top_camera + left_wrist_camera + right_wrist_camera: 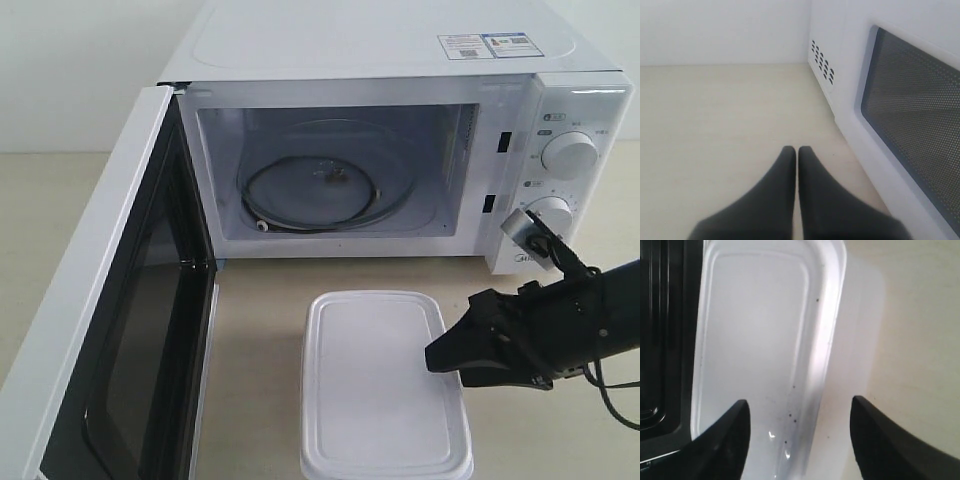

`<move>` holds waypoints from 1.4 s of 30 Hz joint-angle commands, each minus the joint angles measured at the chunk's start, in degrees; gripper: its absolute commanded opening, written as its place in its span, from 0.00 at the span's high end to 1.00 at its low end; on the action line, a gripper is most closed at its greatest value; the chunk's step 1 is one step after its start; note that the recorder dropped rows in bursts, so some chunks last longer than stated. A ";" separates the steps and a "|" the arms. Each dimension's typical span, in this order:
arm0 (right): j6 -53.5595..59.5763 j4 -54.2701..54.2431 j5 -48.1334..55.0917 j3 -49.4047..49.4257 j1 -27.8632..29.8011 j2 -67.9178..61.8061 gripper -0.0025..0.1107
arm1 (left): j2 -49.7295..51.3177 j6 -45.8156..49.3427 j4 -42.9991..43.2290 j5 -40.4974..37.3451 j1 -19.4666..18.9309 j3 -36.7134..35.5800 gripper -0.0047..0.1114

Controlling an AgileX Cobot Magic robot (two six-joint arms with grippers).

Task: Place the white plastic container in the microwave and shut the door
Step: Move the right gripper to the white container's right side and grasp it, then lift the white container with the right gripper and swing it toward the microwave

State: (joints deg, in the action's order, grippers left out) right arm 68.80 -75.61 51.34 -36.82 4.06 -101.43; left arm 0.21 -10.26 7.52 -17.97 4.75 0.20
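pale desk (pixel 260 300) carries microwave (pixel 380 40); door (pixel 80 330) swung wide, cavity free. container (pixel 385 390) on desk before opening. right tool (pixel 799 402) spread, straddling container's long edge, likely for grasp. left tool (pixel 796 150) closed, outside door, probably to push.

bright even light, glare on the white plastic container (pixel 820 355), wrist views soft.

the left gripper (pixel 796 150) hangs over the pale table (pixel 715 125), its two dark fingers pressed together with only a thin seam between them. just beside it stands the door (pixel 855 125), its dark meshed window (pixel 920 125) facing the camera. past the door is the microwave (pixel 827 30) side wall with rows of small vent slots (pixel 823 66).
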 commanded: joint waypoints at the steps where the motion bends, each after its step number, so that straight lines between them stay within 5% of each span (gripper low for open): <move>1: 0.74 -0.95 -0.07 0.20 -0.03 -2.07 0.48 | -0.21 0.19 -0.02 0.05 -0.13 -0.20 0.93; 13: 4.75 -4.23 2.09 0.20 -0.03 -5.07 0.52 | -0.21 0.19 -0.02 0.05 -0.13 -0.20 0.93; 21: 5.66 -3.38 2.20 0.20 -0.03 -5.07 0.75 | -0.21 0.19 -0.02 0.05 -0.13 -0.20 0.93; 25: 7.64 -3.38 2.82 0.20 -0.03 -5.07 0.98 | -0.21 0.19 -0.02 0.05 -0.13 -0.20 0.93; 32: 6.21 -3.89 3.46 0.20 -0.03 -3.17 0.98 | -0.21 0.19 -0.02 0.05 -0.13 -0.20 0.93; 42: 2.69 -9.24 0.49 5.95 -0.03 15.58 0.98 | -0.21 0.19 -0.02 0.05 -0.13 -0.20 0.93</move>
State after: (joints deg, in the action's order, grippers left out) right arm 71.31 -82.01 52.22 -32.59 4.06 -90.20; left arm 0.21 -10.26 7.52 -17.97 4.75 0.20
